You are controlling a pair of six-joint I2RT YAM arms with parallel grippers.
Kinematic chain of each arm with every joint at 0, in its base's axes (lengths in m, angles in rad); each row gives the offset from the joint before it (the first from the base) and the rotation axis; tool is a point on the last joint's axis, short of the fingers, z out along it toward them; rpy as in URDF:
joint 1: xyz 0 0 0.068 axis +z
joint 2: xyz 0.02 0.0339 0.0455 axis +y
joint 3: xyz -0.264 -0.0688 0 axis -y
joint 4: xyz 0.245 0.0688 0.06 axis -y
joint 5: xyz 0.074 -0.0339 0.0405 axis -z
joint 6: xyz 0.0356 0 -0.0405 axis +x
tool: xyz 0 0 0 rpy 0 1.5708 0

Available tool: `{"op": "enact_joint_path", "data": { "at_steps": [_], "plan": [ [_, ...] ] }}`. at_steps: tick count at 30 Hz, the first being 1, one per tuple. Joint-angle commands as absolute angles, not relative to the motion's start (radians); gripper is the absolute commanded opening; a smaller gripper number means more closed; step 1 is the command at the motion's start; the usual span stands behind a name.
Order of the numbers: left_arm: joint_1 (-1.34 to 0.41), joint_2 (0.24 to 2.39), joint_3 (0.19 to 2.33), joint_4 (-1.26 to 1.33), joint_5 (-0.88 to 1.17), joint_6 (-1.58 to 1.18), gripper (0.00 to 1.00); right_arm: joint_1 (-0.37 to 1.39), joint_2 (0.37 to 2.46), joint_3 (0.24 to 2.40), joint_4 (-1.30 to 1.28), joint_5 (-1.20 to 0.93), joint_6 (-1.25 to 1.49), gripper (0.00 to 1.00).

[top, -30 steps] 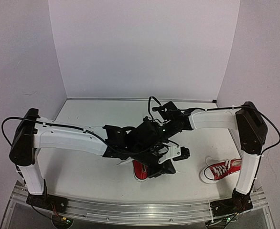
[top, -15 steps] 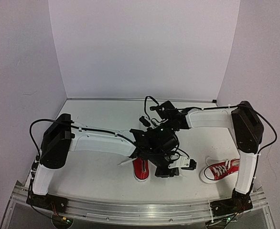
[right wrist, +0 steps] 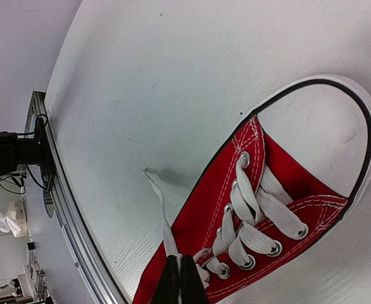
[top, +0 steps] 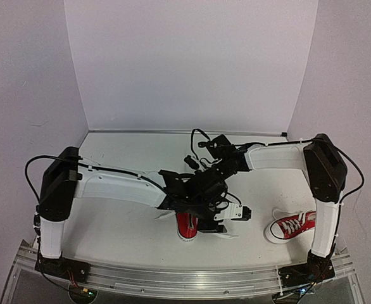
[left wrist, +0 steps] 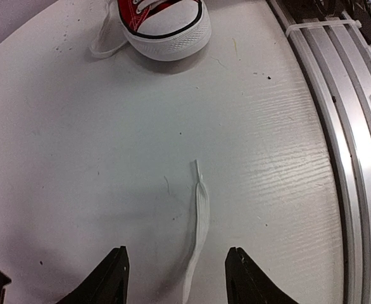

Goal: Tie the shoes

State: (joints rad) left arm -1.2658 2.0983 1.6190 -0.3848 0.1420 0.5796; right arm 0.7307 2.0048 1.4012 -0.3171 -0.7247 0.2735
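2 red shoes lie on the white bench. The middle shoe sits close to the near edge, half hidden under the wrists of both arms, which meet above it. The right-hand shoe lies well apart from it, near the base of the right arm, with its white toe cap turned left toward the middle of the bench. The left jaws are open. Their 2 black fingers stand apart just above the bench, and nothing is gripped between them. A loose lace end lies flat on the bench in the gap, its tip pointing toward the right-hand shoe, and it is not clear that it touches either finger. The metal rail of the near edge runs along the right side of the left wrist view. The right jaws are closed, their fingertips pressed together at the middle shoe's lacing, beside the eyelets. They pinch a white lace strand that runs from them out across the bench on the side of the shoe. The crossed laces over the shoe's tongue are threaded through the eyelets, and no bow is visible on them.
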Motion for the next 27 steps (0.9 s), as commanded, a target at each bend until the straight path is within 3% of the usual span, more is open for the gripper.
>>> {"op": "enact_joint_path", "data": {
  "at_steps": [1,9,14,21,25,27],
  "plan": [
    [-1.238,1.859,1.436,-0.254,0.100,0.458,0.55,0.732,2.008,1.452,-0.314,-0.760,0.294,0.00],
    [-1.121,1.489,0.893,0.215,0.021,0.120,0.54,0.775,2.052,1.492,-0.291,-0.738,0.336,0.00],
    [-1.059,1.378,0.731,0.283,-0.151,-0.061,0.53,0.801,2.082,1.520,-0.287,-0.724,0.353,0.00],
    [-0.971,1.312,0.595,0.348,-0.183,-0.240,0.52,0.830,2.116,1.549,-0.287,-0.706,0.372,0.01],
    [-0.953,1.348,0.602,0.331,-0.142,-0.253,0.52,0.837,2.117,1.548,-0.287,-0.696,0.378,0.14],
    [-0.950,1.369,0.617,0.315,-0.119,-0.245,0.51,0.836,2.099,1.543,-0.288,-0.688,0.377,0.25]
  ]
}}
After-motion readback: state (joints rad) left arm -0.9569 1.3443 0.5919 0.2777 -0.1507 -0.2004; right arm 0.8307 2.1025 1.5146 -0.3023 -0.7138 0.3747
